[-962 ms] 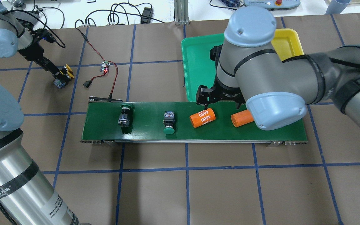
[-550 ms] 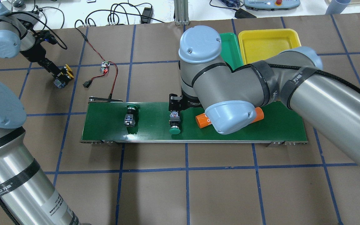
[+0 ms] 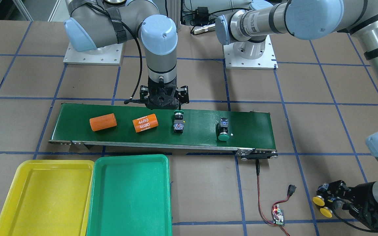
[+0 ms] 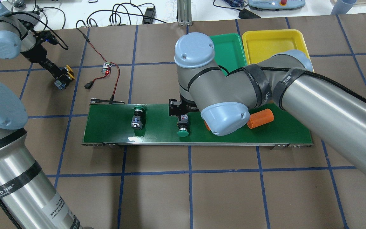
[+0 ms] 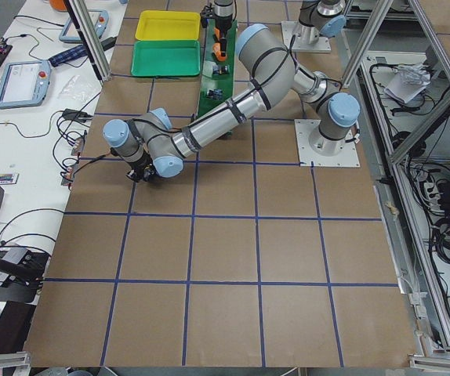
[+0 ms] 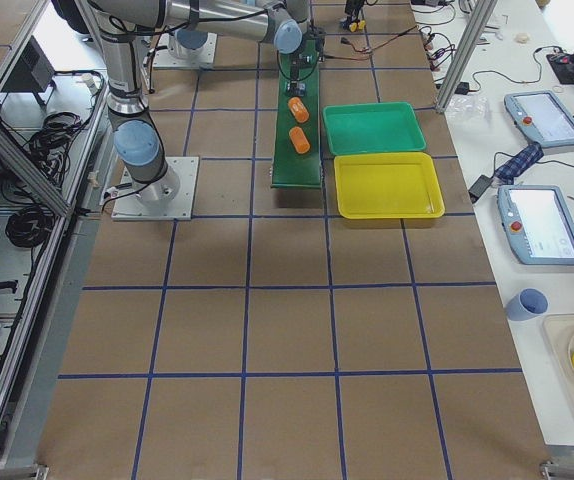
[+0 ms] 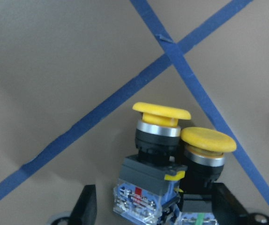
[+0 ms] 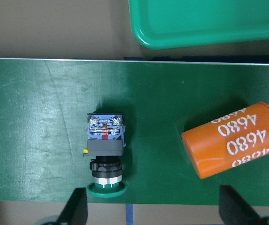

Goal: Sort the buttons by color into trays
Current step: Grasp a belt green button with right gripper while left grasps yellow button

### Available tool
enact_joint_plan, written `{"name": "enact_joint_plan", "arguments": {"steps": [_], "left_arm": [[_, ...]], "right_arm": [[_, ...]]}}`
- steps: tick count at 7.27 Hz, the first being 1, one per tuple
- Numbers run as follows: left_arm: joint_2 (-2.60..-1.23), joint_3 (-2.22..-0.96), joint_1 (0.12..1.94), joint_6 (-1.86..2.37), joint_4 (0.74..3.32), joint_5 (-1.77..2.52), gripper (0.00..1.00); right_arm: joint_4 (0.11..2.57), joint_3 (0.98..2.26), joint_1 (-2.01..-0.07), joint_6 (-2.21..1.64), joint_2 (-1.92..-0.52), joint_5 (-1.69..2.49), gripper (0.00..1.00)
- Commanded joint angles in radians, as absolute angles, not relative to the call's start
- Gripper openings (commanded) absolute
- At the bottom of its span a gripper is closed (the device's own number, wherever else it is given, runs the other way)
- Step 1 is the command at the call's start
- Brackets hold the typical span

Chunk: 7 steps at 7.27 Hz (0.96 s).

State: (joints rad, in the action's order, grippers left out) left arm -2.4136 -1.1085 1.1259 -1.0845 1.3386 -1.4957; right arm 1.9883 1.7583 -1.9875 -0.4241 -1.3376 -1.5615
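First green button (image 3: 178,122): on its side on the conveyor belt (image 3: 248,123), mid-frame in the front-facing view, cap toward frame top, at the belt's edge. Second green button (image 3: 223,130): same belt, further right, well apart, cap toward frame bottom.

Right gripper (image 8: 152,192) hangs over the first one, claw wide apart, nothing in it. In the right wrist view its fingers (image 8: 76,208) sit in the bottom corners. The button lies nearer the frame-left one, no contact.

Yellow buttons (image 7: 161,111): both side by side, touching, in the left gripper (image 3: 331,200). That's bottom right of the front-facing view, off the belt, caps toward frame left. Claw is still closing on their bodies; the left wrist view shows a finger on each side.

Green tray (image 3: 128,196) and yellow tray (image 3: 44,200): bottom left, rims meeting, yellow leftmost.

Also on the belt, left of the first button: marked cylinder "4680" (image 3: 145,123) near it, plain orange cylinder (image 3: 103,122) beyond. Circuit board (image 3: 278,214) with red wire sits lower right on the table (image 3: 208,203).
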Motion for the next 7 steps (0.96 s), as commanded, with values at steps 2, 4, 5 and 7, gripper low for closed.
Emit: {"name": "enact_joint_plan", "arguments": {"steps": [2,4,5,7], "left_arm": [[-2.413,-1.057,1.124,-1.081,1.400,-1.486,0.30],[-2.390,-1.051,1.143,-1.065,1.469,-1.482,0.30],[-2.347,-1.086,1.161,-1.007,1.586,-1.480,0.23],[-2.193,-1.281,1.207,-0.762,1.620,-1.480,0.21]], "right_arm": [[1.997,1.766,-1.985,-0.425,-1.312,-1.558,1.00],[2.002,1.766,-1.983,-0.414,-1.276,-1.561,1.00],[2.003,1.764,-1.980,-0.416,-1.266,-1.545,1.00],[2.008,1.763,-1.971,-0.416,-1.218,-1.545,1.00]]}}
